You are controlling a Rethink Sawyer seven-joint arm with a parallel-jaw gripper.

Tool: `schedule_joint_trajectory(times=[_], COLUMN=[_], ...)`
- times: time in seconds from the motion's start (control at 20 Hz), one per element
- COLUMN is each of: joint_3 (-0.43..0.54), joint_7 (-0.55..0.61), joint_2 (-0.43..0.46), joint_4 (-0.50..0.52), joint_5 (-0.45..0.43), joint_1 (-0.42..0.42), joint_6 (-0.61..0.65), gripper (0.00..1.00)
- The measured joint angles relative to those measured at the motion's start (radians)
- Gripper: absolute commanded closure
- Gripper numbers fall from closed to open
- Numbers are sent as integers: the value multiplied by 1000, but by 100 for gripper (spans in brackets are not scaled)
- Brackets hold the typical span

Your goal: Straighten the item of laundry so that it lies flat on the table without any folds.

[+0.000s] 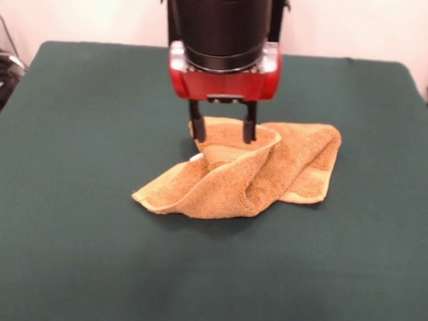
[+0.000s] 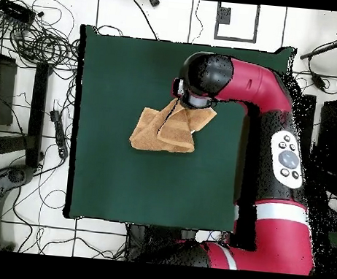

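Note:
The golden-tan towel (image 1: 234,183) lies crumpled near the middle of the green table (image 1: 78,239), folded over itself with a raised ridge. A bit of its white tag (image 1: 196,157) shows at the left. My gripper (image 1: 223,132) hangs straight down over the towel's far edge. Its two black fingers (image 1: 196,123) stand wide apart, with their tips well above the cloth on either side of the raised fold. In the overhead view the towel (image 2: 157,133) lies partly under the arm's wrist (image 2: 202,79), which hides the gripper there.
The red arm (image 2: 287,156) runs along the right side of the table (image 2: 134,62) in the overhead view. Cables and gear (image 2: 34,38) lie on the floor beyond the table's left edge. Green cloth spreads wide around the towel on all sides.

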Motion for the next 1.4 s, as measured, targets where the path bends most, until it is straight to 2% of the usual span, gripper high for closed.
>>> schedule_joint_trajectory(times=[0.45, 1.4], joint_3=[-1, -25], joint_7=[0, 0], joint_2=[6, 7], joint_4=[0, 0], joint_5=[4, 11], joint_1=[35, 30], joint_6=[0, 0], gripper=[0, 0])
